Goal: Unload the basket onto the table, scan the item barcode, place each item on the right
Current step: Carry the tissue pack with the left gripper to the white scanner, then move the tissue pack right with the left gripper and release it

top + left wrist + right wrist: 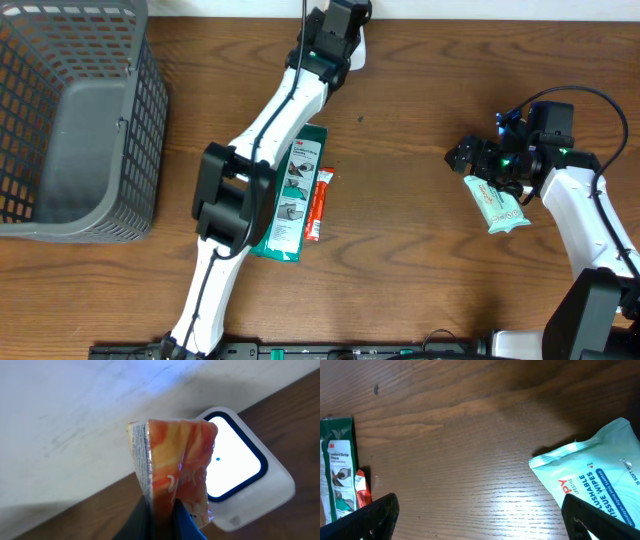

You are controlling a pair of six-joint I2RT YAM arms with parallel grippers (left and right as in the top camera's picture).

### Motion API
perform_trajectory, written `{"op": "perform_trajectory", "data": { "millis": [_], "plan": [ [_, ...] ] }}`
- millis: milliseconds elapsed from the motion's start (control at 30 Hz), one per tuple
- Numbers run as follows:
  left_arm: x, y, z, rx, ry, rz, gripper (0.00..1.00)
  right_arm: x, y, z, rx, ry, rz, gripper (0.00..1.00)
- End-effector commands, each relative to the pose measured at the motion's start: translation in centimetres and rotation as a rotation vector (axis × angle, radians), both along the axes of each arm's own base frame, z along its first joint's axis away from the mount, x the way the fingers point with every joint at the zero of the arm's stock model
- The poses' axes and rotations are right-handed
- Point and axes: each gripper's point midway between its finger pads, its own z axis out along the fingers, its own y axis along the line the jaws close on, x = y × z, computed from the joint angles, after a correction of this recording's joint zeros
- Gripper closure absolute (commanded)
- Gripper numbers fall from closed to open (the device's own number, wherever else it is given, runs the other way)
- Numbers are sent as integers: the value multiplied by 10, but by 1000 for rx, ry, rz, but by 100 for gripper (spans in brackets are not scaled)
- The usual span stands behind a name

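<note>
Orange packet (175, 465): a thin, glossy sachet of crinkled film, orange and yellow with a white strip of small blue print along one side. It stands upright out of the left hand (162, 512), whose fingers (190, 527) are shut tight on its lower end. Just beyond the hand, past the packet's top, sits the scanner (245, 477), a white plastic block with rounded corners and a dark-rimmed window that glows white. The packet overlaps the window's near edge in the left wrist view; whether the two touch cannot be told.

From overhead, the left hand is at the far edge of the wooden surface (420, 270), which is brown with a clear grain. Back along its arm lie a flat green card-backed pack (295, 195) and, touching its side, a slim red sachet (318, 205). Farther out to that hand's left stands a grey plastic mesh basket (80, 120).

The right hand (485, 525) is spread as wide as it goes and holds nothing. Beside its right finger lies a soft, pale green pouch of flushable wipes (590, 480) with a crimped end seam.
</note>
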Motion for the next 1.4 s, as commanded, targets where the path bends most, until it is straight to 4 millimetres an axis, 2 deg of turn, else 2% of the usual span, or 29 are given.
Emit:
{"op": "perform_trajectory", "data": {
  "millis": [0,467,600,733,833,1000,1133,1300,1367],
  "plan": [
    [6,2,-2,31,-26,7,93,4,-2,10,-5,-30,-7,1],
    [9,-1,2,13,-47,-1,93,4,-1,10,-5,-30,-6,1],
    [-6,-6,12,33,-12,-8,92,4,-1,10,-5,-30,-6,1],
    [-40,-13,33,-9,63,5,93,4,-1,10,-5,-30,-6,1],
    [-75,-23,51,-79,146,-20,93,4,-1,10,-5,-30,-6,1],
    [-144,-53,81,-242,332,-173,93,4,-1,10,-5,-30,-6,1],
    [-184,-58,101,-388,450,-205,93,11,-3,14,-9,-65,-7,1],
    [-227,-68,103,-517,651,-289,92,13,-3,15,-10,-74,-6,1],
    [-241,-72,98,-544,730,-319,92,15,5,19,60,-72,-32,1]
  ]
}}
